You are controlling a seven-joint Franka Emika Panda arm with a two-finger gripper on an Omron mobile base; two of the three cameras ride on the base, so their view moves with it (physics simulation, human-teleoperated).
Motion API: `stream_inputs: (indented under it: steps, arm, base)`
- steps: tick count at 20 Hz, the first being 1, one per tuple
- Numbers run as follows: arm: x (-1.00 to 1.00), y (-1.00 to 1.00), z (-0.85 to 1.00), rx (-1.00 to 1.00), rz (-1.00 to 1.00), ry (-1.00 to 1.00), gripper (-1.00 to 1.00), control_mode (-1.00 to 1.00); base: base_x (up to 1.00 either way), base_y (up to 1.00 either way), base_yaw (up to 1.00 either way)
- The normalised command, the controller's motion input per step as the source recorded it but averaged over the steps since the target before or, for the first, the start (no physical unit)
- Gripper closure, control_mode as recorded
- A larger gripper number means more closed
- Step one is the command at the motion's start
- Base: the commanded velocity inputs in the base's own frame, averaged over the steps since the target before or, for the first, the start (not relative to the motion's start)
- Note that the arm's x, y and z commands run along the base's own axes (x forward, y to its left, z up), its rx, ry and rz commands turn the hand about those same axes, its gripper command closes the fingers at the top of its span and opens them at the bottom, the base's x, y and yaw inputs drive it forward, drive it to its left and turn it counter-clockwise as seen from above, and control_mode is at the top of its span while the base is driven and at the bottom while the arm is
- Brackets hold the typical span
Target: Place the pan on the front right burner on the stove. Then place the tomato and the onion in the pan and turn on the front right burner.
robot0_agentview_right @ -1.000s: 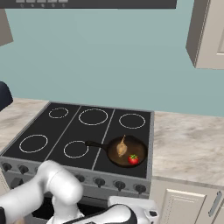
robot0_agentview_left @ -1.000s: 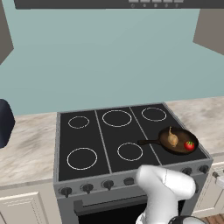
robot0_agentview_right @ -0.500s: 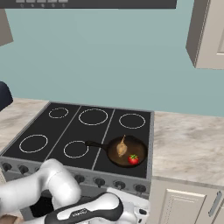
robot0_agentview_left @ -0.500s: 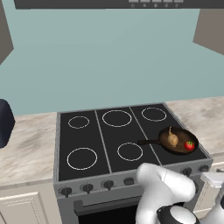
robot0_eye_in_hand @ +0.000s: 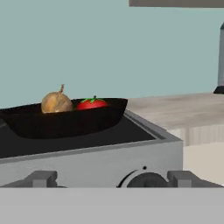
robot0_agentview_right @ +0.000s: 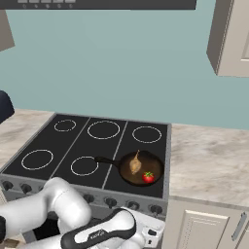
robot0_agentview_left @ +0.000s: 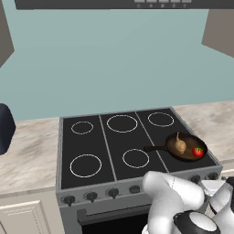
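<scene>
Pan (robot0_agentview_left: 187, 146) sits right of centre on stove (robot0_agentview_left: 114, 151) with onion (robot0_agentview_left: 181, 145) and tomato (robot0_agentview_left: 198, 151) inside. Fingers (robot0_eye_in_hand: 111, 179) spread, empty, straddling the knob (robot0_eye_in_hand: 146, 179) at bottom centre of hand view, directly ahead.

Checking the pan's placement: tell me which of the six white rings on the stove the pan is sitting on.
The pan sits on the front right burner, nearest the knobs on the stove's right panel; the other five rings lie bare.
</scene>
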Motion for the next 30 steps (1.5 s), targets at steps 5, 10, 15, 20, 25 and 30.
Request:
stream_inputs:
  steps: [5,10,15,20,25,30]
  arm:
    - [0.0,-0.38,-0.28,-0.14,0.0,-0.02,-1.0,-1.0]
    - [0.05,-0.23,-0.23,-0.09,0.0,-0.02,-1.0,-1.0]
    - [0.13,-0.15,-0.16,-0.02,0.0,-0.04,-1.0,-1.0]
    - [0.16,-0.02,-0.13,-0.01,0.0,-0.05,-1.0,-1.0]
    - [0.15,0.0,-0.12,-0.03,0.0,-0.06,-1.0,-1.0]
    - [0.21,0.0,-0.07,-0.03,0.0,-0.05,-1.0,-1.0]
  base:
    - [0.0,0.0,0.0]
    - [0.0,0.0,0.0]
    - [0.0,0.0,0.0]
    - [0.0,0.0,0.0]
    - [0.0,0.0,0.0]
    - [0.0,0.0,0.0]
